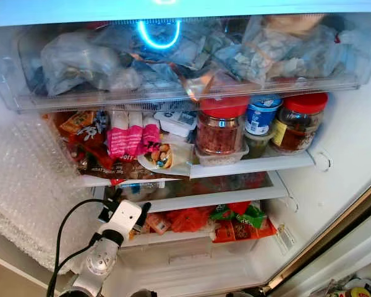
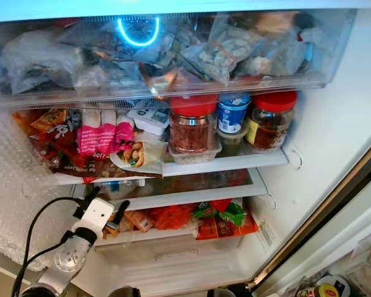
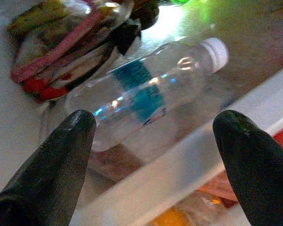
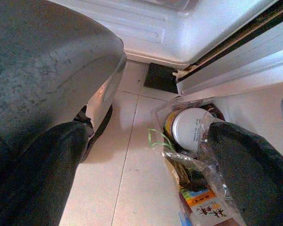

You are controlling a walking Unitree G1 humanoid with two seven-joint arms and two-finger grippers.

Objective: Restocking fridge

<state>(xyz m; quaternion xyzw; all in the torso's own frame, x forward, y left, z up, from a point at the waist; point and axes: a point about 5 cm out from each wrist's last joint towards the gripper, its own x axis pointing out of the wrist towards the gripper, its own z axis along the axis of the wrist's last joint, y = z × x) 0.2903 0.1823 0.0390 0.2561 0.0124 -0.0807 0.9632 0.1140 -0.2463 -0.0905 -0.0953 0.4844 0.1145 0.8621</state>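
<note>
The left gripper [image 3: 153,136] was spread wide at the shelf edge [image 3: 188,160], with a bottle [image 3: 146,89] lying past it (label blurry). The right gripper [image 4: 146,160] hung apart over the floor [image 4: 127,165].

The clear bottle [image 3: 146,92] lies blurred, and the print on its blue label cannot be read. Frosted bags [image 1: 86,62] in the top drawer hide their contents. The left arm [image 1: 99,260] is cut off by the lower edge. The white tub [image 4: 191,129] is half hidden by plastic wrap.
</note>
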